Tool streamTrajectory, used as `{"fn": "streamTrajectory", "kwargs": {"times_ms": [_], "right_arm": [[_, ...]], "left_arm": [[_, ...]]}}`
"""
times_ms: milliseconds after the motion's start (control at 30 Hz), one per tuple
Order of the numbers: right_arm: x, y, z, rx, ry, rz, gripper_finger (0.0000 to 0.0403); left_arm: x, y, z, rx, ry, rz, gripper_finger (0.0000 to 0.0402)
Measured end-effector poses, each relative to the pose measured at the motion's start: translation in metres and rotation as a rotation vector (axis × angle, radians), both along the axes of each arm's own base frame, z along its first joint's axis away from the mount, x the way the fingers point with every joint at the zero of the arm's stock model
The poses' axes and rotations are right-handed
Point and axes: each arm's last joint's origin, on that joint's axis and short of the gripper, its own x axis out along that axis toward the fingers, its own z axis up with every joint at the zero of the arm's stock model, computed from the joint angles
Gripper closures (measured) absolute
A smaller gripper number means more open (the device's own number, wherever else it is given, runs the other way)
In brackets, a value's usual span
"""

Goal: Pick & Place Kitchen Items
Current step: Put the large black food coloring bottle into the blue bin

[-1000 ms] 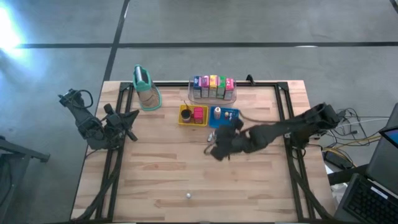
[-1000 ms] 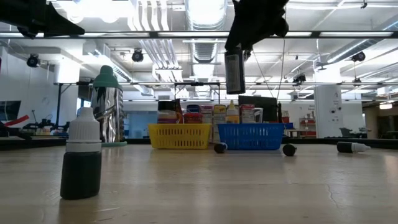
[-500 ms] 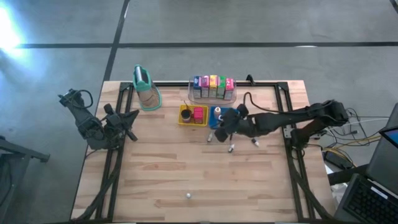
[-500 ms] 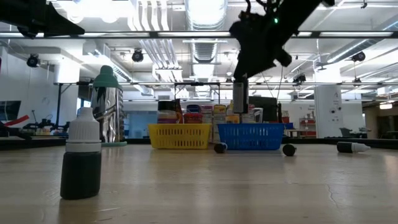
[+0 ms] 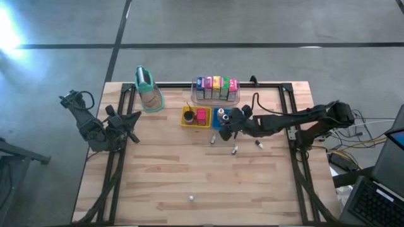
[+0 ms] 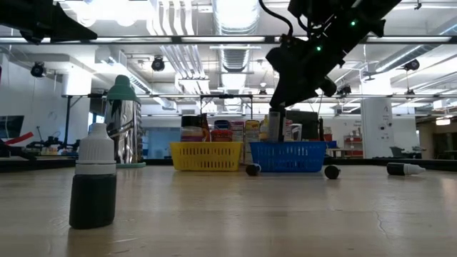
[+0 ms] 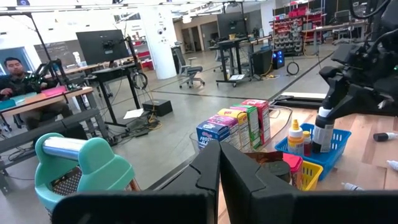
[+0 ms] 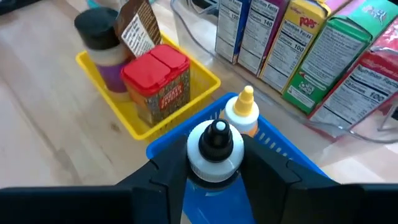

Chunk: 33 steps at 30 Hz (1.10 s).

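Wooden table (image 5: 164,183) first, then the blue basket (image 8: 292,163), where the right gripper (image 8: 214,163) hangs with its fingers clamped on a small bottle (image 8: 215,149) just above the rim. Best lower it straight, clear of the orange-capped bottle (image 8: 244,112), before releasing. Left gripper (image 7: 219,165), fingers together, waits aside.

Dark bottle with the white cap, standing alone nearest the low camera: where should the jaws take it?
Probably by the straight dark body of the bottle, just under the white cap, coming down from above. It stands upright and alone on the table, and the cap narrows toward its tip, so a grip there might slip.
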Motion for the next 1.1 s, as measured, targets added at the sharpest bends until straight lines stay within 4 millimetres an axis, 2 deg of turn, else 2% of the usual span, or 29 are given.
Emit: {"fn": "streamTrajectory", "kwargs": {"times_ms": [200,433,700,900,1100], "right_arm": [[0.006,-0.001,-0.011,0.011,0.029,0.007,0.0287],[0.014,-0.005,-0.024,0.022,0.036,0.003,0.0275],[0.022,-0.015,-0.039,0.051,0.050,0.002,0.0285],[0.024,-0.020,-0.042,0.067,0.048,-0.001,0.0261],[0.023,-0.019,-0.035,0.055,0.040,0.028,0.0234]], "left_arm": [[0.000,0.000,0.000,0.000,0.000,-0.001,0.0387],[0.000,0.000,0.000,0.000,0.000,-0.001,0.0387],[0.000,0.000,0.000,0.000,0.000,0.000,0.0387],[0.000,0.000,0.000,0.000,0.000,0.000,0.0387],[0.000,0.000,0.000,0.000,0.000,0.000,0.0388]]}}
